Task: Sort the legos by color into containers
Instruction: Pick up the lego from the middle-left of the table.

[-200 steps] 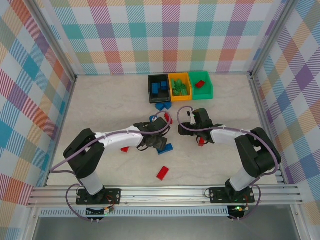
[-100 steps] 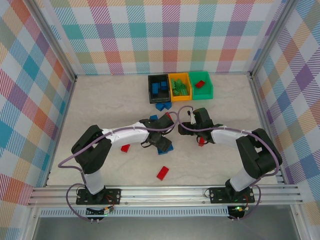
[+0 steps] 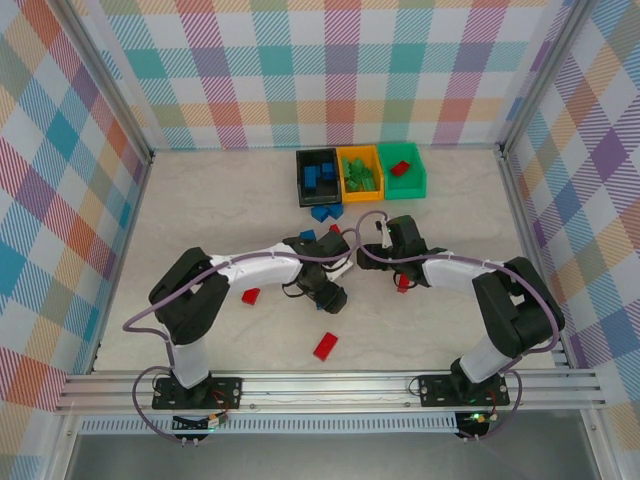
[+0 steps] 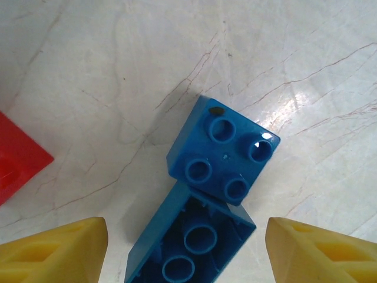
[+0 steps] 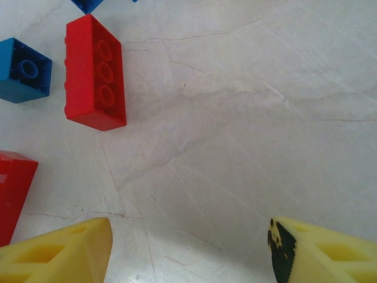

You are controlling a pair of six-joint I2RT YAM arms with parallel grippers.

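pale marbled worktop [image 3: 200, 220], plaid walls on three sides. three small open-top plastic bins stand in a row at the far edge, side by side. black bin [image 3: 300, 178] holds blue bricks. orange-yellow bin [image 3: 360, 150] holds green bricks. green bin [image 3: 412, 182] holds one red brick. loose blue brick [image 3: 322, 212] lies just in front of the black bin.

more legos lie scattered mid-worktop. flat red brick [image 3: 250, 295] is beside the left arm. second red brick [image 3: 325, 345] is nearest the arm bases. small red brick [image 3: 403, 283] is close under the right arm.

left tool [image 4: 185, 236]: yellow fingers [image 4: 56, 253] spread wide and low over the worktop. blue upturned brick [image 4: 191, 242] sits between them, hollow side up, with a gap to each finger. not pinched. blue square four-stud brick [image 4: 224, 154] lies studs up, touching the far end of the upturned one. red brick corner [image 4: 17, 156] is at the left edge of the left wrist view.

right tool [image 5: 188, 236]: fingers spread, with bare worktop between them. one finger has a dark smudge on its tip. long red brick [image 5: 94, 73] lies on its side, well ahead and to the left. small blue brick [image 5: 25, 71] is just beside it. another red brick [image 5: 12, 188] is cut off by the view's left edge.
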